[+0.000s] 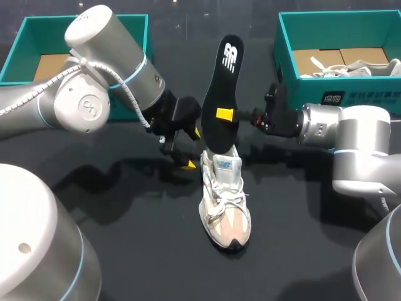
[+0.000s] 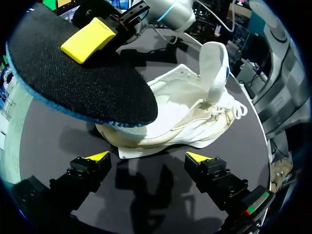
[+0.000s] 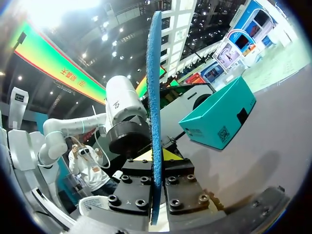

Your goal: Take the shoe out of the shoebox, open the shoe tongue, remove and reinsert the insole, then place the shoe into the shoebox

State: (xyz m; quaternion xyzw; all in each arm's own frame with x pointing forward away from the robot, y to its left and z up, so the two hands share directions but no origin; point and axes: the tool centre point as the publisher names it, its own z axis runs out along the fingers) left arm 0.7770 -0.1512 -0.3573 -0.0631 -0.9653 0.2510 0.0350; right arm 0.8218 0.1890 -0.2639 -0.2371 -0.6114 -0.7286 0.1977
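Note:
A white and beige shoe (image 1: 225, 200) stands on the black table, toe toward the front, with its tongue raised. Just above its heel opening the black insole (image 1: 227, 94) hangs upright, and my right gripper (image 1: 224, 114) is shut on its middle from the right. My left gripper (image 1: 192, 148) is open just left of the shoe's heel and holds nothing. From the left wrist, the shoe (image 2: 180, 117) lies ahead of the open gripper (image 2: 148, 157), and the insole (image 2: 83, 83) hangs over the shoe. In the right wrist view the insole (image 3: 155, 97) stands edge-on, clamped in the gripper (image 3: 156, 158).
A teal shoebox (image 1: 37, 50) sits at the back left. Another teal shoebox (image 1: 294, 37) at the back right holds a second white shoe (image 1: 351, 68). The left box (image 3: 219, 114) also shows beyond the insole in the right wrist view.

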